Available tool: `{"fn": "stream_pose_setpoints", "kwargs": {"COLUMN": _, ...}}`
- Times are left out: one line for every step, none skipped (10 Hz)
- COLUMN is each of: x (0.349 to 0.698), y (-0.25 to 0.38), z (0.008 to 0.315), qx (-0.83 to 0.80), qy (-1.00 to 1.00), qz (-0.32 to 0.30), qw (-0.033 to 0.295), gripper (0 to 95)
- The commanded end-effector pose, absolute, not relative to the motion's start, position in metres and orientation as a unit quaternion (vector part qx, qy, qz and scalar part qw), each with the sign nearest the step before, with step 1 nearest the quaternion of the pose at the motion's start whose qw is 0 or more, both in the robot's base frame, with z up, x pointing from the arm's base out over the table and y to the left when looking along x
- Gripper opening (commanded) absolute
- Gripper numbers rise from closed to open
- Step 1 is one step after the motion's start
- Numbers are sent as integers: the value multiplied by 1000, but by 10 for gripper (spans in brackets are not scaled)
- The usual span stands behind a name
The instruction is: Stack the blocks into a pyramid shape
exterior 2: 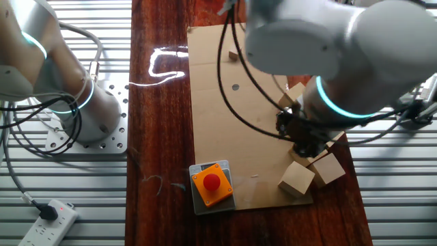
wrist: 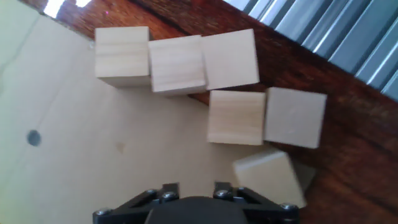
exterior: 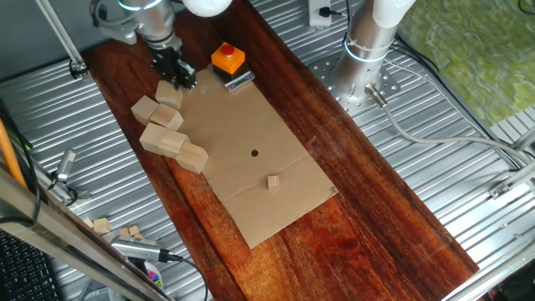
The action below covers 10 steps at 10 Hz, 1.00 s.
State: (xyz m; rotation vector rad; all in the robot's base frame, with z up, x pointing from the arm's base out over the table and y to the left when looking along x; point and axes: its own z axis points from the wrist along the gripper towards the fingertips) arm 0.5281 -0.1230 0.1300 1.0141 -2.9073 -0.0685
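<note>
Six blocks (wrist: pixel 177 64) lie loose on the desk (exterior: pixel 368 201) below the hand (exterior: pixel 178 75) (nearest one just beside it); fingertips are cut off in the hand view and hidden elsewhere, so I cannot tell its opening or hold.

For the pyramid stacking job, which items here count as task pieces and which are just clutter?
Task pieces: the six pale wooden blocks clustered at the cardboard's edge; the gripper above them.

Clutter: tiny wooden cube, orange block with red button, cardboard sheet, small wood bits off the table.
</note>
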Motion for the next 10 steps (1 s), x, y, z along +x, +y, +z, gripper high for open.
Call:
{"fn": "stream_pose_setpoints", "kwargs": {"x": 533, "y": -123, "z": 128, "qx": 295, "qy": -955, "qz": 40, "qw": 14, "gripper": 950}}
{"fn": "stream_pose_setpoints", "kwargs": {"x": 533, "y": -122, "z": 128, "qx": 295, "qy": -955, "qz": 38, "qw": 13, "gripper": 950}}
{"fn": "stream_pose_setpoints", "kwargs": {"x": 532, "y": -123, "z": 128, "qx": 298, "qy": -954, "qz": 37, "qw": 13, "gripper": 950}}
{"fn": "stream_pose_setpoints", "kwargs": {"x": 532, "y": -123, "z": 128, "qx": 290, "qy": -956, "qz": 36, "qw": 13, "gripper": 760}}
{"fn": "stream_pose_setpoints", "kwargs": {"x": 532, "y": -123, "z": 128, "qx": 284, "qy": -958, "qz": 37, "qw": 11, "gripper": 570}}
{"fn": "stream_pose_setpoints", "kwargs": {"x": 532, "y": -123, "z": 128, "qx": 282, "qy": -958, "qz": 39, "qw": 12, "gripper": 380}}
{"fn": "stream_pose_setpoints", "kwargs": {"x": 532, "y": -123, "z": 129, "qx": 281, "qy": -959, "qz": 37, "qw": 13, "gripper": 380}}
{"fn": "stream_pose_setpoints", "kwargs": {"x": 532, "y": -123, "z": 129, "qx": 282, "qy": -959, "qz": 33, "qw": 12, "gripper": 380}}
{"fn": "stream_pose_setpoints", "kwargs": {"x": 532, "y": -123, "z": 129, "qx": 281, "qy": -959, "qz": 36, "qw": 13, "gripper": 380}}
{"fn": "stream_pose_setpoints", "kwargs": {"x": 533, "y": -123, "z": 128, "qx": 280, "qy": -959, "qz": 40, "qw": 14, "gripper": 380}}
